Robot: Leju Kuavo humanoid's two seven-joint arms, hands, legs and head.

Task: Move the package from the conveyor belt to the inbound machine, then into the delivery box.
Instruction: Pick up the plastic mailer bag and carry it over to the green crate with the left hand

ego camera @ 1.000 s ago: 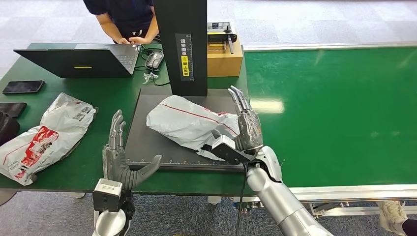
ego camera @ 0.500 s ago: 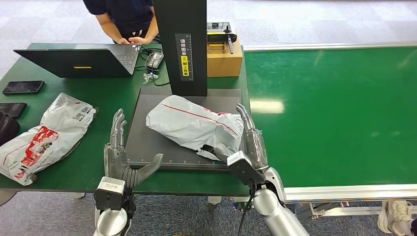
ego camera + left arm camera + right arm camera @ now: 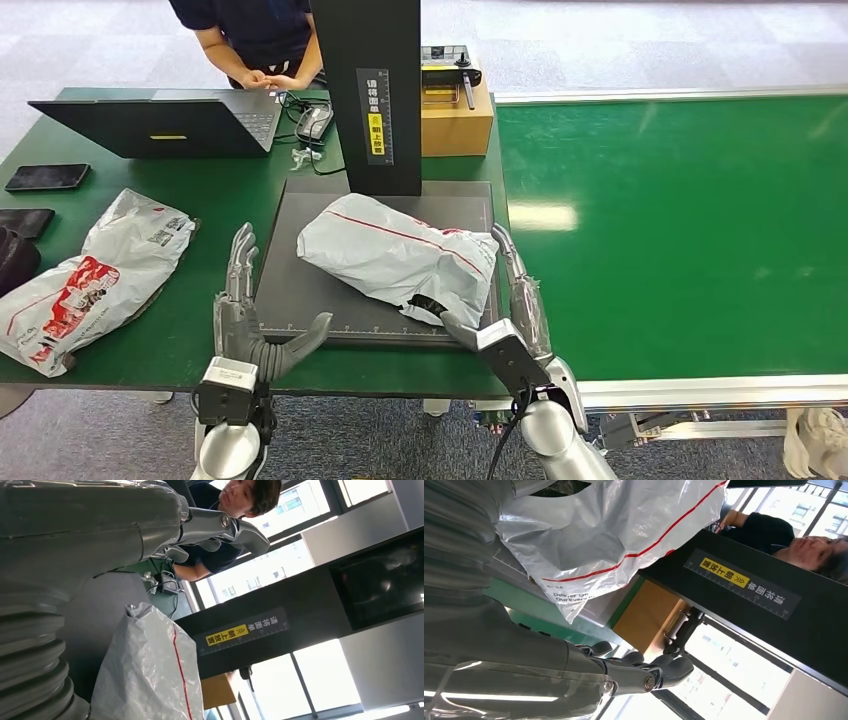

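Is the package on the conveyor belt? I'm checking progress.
No, the package lies on the inbound machine's dark platform, beside the green conveyor belt.

- Green table point(image 3: 160, 345) on grey carpet floor point(image 3: 640, 45).
- Laptop point(image 3: 160, 125), phone point(image 3: 47, 176), cardboard box point(image 3: 457, 125) on it.
- Bright windows point(image 3: 280, 565) behind.
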